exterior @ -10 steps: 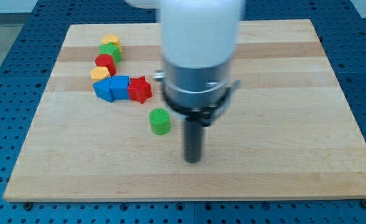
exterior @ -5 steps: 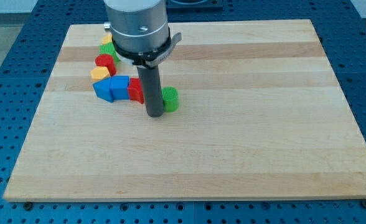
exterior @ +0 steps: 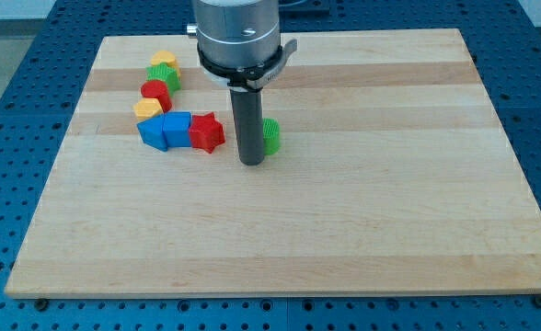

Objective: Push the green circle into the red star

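light: bright, even | shadows: faint, soft | focus: sharp | glare: none

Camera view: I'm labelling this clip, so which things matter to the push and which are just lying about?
Job:
green circle
red star
my tip, between them, touching the circle's left

Lying about:
blue blocks
yellow blocks
red block
green block

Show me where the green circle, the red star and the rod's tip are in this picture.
green circle (exterior: 272, 135), camera view, visible right side.
red star (exterior: 207, 132), camera view, top face.
my tip (exterior: 252, 163), camera view, rod's very end.
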